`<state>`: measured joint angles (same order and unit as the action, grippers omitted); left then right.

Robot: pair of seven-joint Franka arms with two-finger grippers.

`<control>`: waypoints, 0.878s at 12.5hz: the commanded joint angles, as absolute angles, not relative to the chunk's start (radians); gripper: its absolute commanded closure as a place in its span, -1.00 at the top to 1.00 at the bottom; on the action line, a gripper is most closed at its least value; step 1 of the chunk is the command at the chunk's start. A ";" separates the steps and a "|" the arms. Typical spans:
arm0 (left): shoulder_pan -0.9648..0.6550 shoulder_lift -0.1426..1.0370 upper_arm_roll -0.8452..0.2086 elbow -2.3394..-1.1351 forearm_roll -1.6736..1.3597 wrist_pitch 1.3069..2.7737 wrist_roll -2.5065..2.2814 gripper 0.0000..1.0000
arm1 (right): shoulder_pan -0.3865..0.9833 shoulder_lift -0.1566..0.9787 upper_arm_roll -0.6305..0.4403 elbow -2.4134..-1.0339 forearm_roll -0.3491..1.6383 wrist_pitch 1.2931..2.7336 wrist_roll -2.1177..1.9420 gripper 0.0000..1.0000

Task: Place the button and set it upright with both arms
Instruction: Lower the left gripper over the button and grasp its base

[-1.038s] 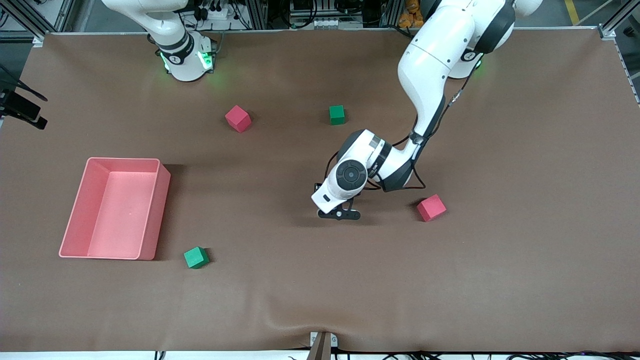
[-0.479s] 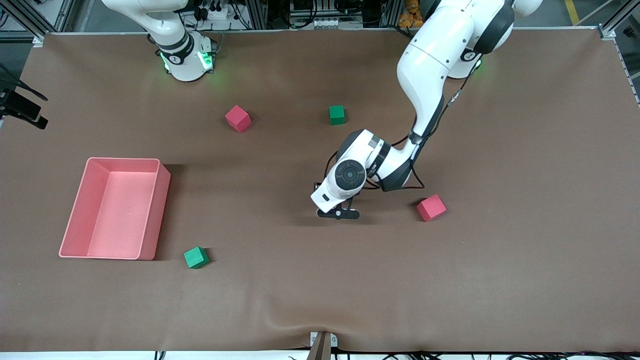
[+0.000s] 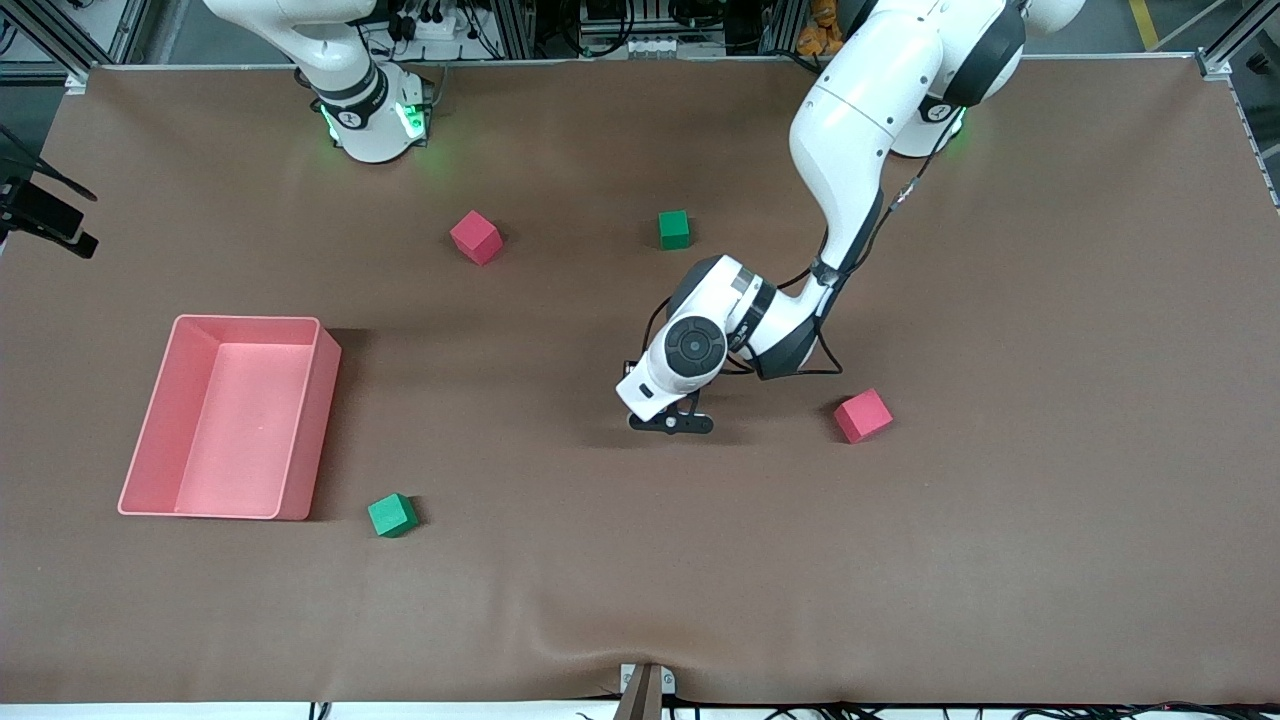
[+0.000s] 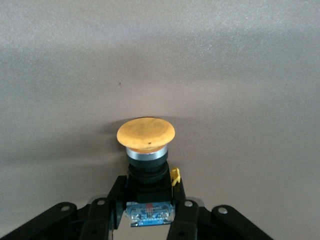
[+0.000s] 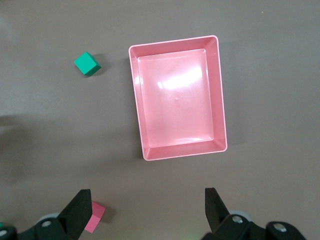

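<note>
Since a second ago your left gripper (image 3: 672, 423) has drawn its jaws together and edged slightly toward the right arm's end of the bench (image 3: 1000, 560). You now have those jaws clamped on the black body of the button (image 4: 146, 150), low over the bench. In the left wrist view its round orange cap points away from the gripper and its bluish end sits between the fingers (image 4: 182, 215); the button lies on its side, not upright.

Taking the pink tray (image 3: 230, 415) as your landmark: the grip is well apart from it, toward the left arm's end. One green cube (image 3: 392, 515) sits just beside the tray's corner nearest the camera. A pink cube (image 3: 476, 237) and a second green cube (image 3: 674, 229) lie farther from the camera than the tray. Another pink cube (image 3: 863, 415) lies near the left gripper.

Your right gripper (image 5: 147, 210) waits high over the tray, jaws wide and holding nothing.
</note>
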<state>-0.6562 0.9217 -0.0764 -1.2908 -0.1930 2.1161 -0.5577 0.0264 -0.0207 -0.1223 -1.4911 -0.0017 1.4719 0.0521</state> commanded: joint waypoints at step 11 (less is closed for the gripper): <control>-0.756 0.821 0.011 -1.262 0.091 2.120 -1.041 -1.00 | 0.020 -0.008 -0.124 -1.463 0.021 1.443 0.049 1.00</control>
<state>-0.7178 0.8473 -0.0177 -1.2519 -0.0039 2.1204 -0.8988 0.0261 -0.0201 -0.1238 -1.4906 -0.0001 1.4628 0.0521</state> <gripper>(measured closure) 0.590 0.000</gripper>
